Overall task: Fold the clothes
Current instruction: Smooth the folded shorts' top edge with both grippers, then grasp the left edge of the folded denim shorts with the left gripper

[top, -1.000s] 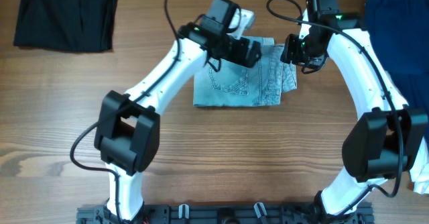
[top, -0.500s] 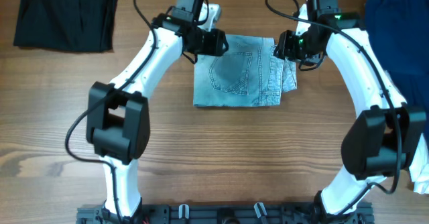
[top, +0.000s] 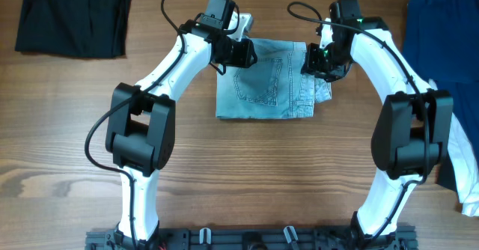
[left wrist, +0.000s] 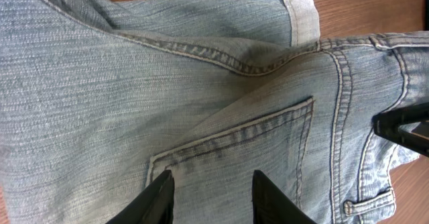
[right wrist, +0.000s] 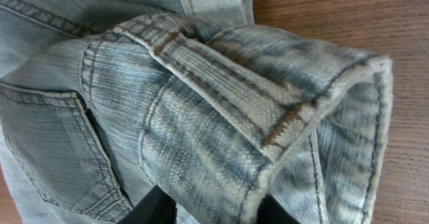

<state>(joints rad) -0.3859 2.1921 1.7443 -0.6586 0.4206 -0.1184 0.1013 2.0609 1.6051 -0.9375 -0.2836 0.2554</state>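
The pale blue denim shorts (top: 262,85) lie folded on the wooden table, back pocket up. My left gripper (top: 238,53) is at their far left corner. In the left wrist view the left gripper (left wrist: 211,187) has its black fingers (left wrist: 161,197) apart above flat denim (left wrist: 134,83) just below the pocket seam, open. My right gripper (top: 314,61) is at the far right edge. In the right wrist view the right gripper (right wrist: 214,207) is closing on the thick waistband fold (right wrist: 255,110), which bulges up between the fingers.
A black garment (top: 71,18) lies at the far left corner of the table. A navy garment (top: 441,33) covers the far right, with white cloth (top: 471,197) at the right edge below it. Bare wood (top: 262,175) stretches in front of the shorts.
The left gripper swung left from the shorts' middle to their far left corner and narrowed. The right gripper shifted slightly left onto the waistband edge and is closing on it.
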